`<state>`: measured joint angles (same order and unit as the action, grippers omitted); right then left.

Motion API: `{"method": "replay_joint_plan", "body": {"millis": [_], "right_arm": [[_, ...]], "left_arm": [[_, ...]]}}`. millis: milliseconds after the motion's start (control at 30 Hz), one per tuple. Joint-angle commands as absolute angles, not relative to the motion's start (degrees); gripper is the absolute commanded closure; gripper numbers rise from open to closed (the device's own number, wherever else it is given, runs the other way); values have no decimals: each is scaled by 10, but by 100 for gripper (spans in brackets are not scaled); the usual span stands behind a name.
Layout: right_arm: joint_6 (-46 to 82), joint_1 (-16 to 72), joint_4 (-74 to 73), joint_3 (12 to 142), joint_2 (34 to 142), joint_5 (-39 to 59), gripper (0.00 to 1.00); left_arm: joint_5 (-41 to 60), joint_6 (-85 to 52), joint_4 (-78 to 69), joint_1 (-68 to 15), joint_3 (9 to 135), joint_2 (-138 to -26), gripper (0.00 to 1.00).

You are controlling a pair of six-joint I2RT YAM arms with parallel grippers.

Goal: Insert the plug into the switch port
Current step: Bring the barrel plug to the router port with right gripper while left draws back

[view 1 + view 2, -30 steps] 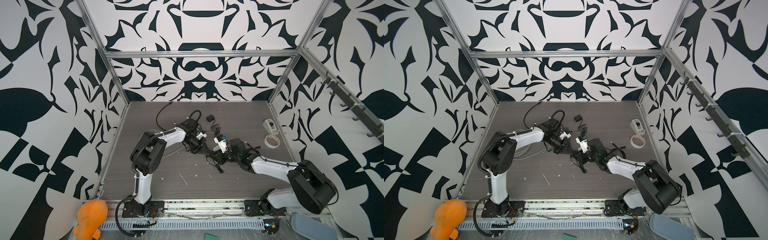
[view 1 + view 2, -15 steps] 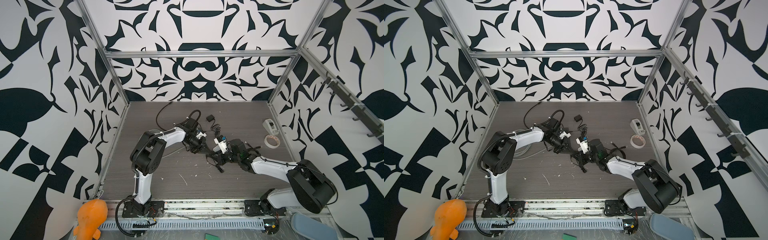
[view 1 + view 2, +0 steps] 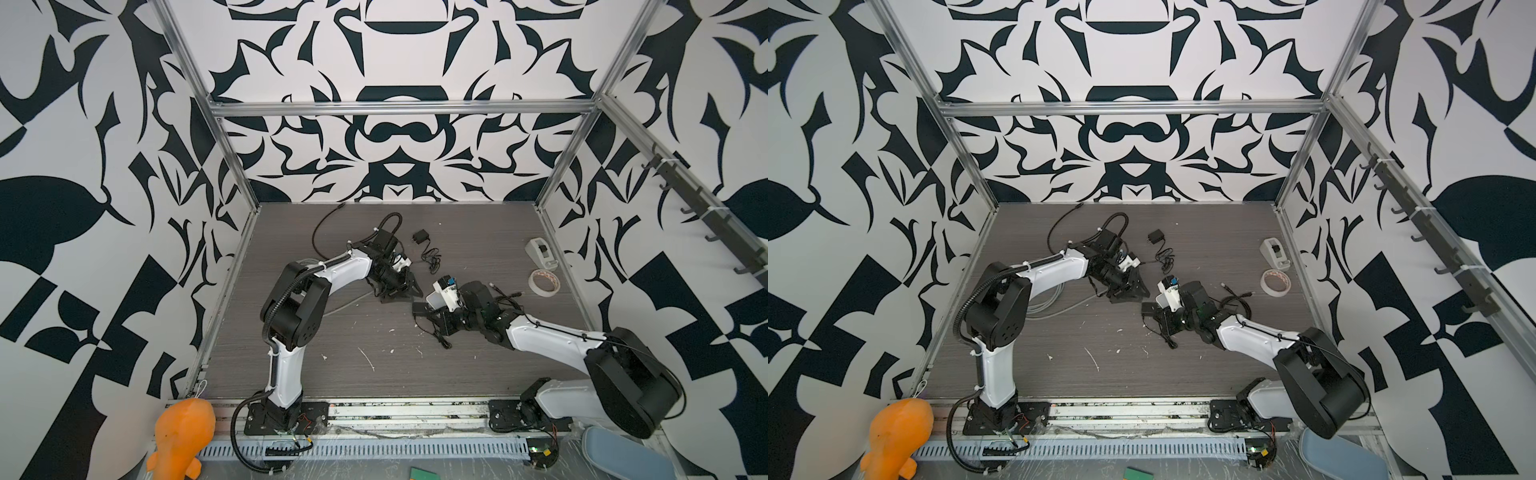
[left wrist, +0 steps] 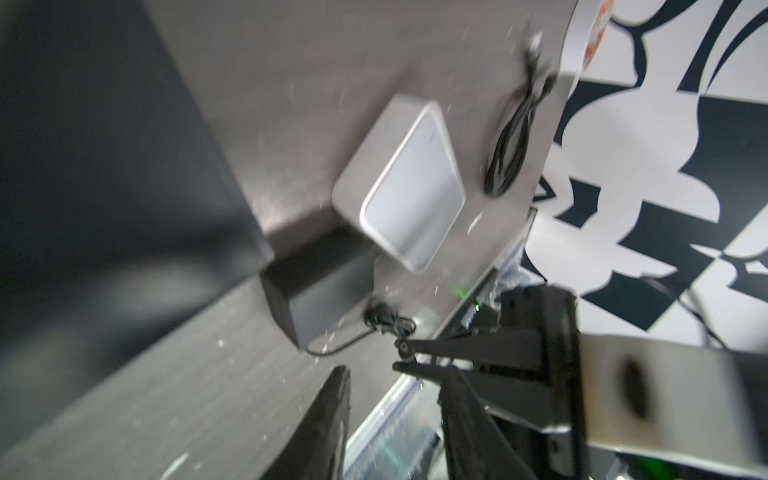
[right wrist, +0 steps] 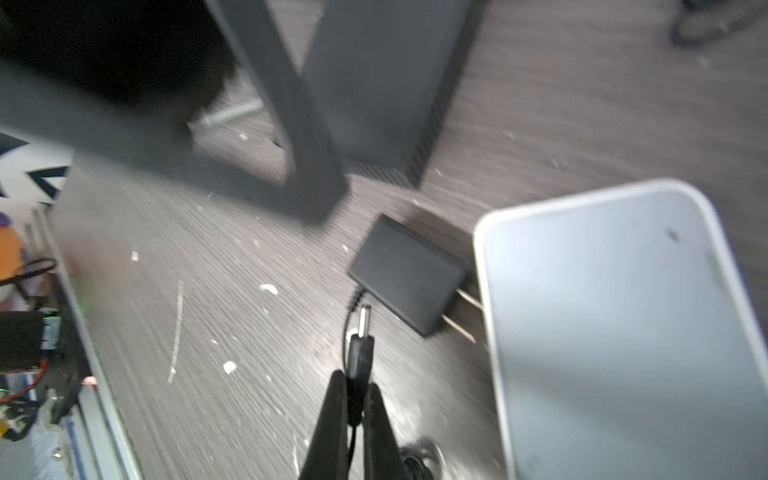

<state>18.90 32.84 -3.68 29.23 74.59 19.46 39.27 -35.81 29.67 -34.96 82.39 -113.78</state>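
Right tool [image 5: 353,380] pinching the plug [image 5: 360,332] over the table [image 5: 208,291], near the power brick [image 5: 405,274] and white box [image 5: 615,324]. Left tool [image 3: 403,289] spread, empty, by the black switch box [image 5: 374,83]. Can't see the port.

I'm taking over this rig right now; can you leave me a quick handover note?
Left gripper: open, at the switch, holding nothing.
Right gripper: shut on the plug, tip bare, near the adapter and white box.
Done: plug grasped.
Still to do: find the switch's port, which no view shows, and insert the plug.
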Motion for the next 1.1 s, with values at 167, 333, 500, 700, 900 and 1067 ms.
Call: {"method": "replay_joint_plan", "body": {"millis": [167, 333, 500, 700, 900, 1067], "right_arm": [[193, 312, 255, 391, 700, 56, 98], [171, 289, 320, 420, 721, 8, 97], [202, 266, 341, 431, 759, -5, 99], [274, 265, 279, 371, 753, 32, 99], [231, 265, 172, 348, 758, 92, 98], [187, 265, 118, 360, 794, 154, 98]], "left_arm": [[284, -299, 323, -367, 968, -1237, 60], [269, -273, 343, -385, 1011, -1286, 58], [258, -249, 347, -390, 1024, -1294, 57], [268, -243, 357, -392, 1062, -1319, 56], [273, -244, 370, -401, 1068, -1327, 55], [270, -242, 381, -402, 1057, -1328, 52]]}}
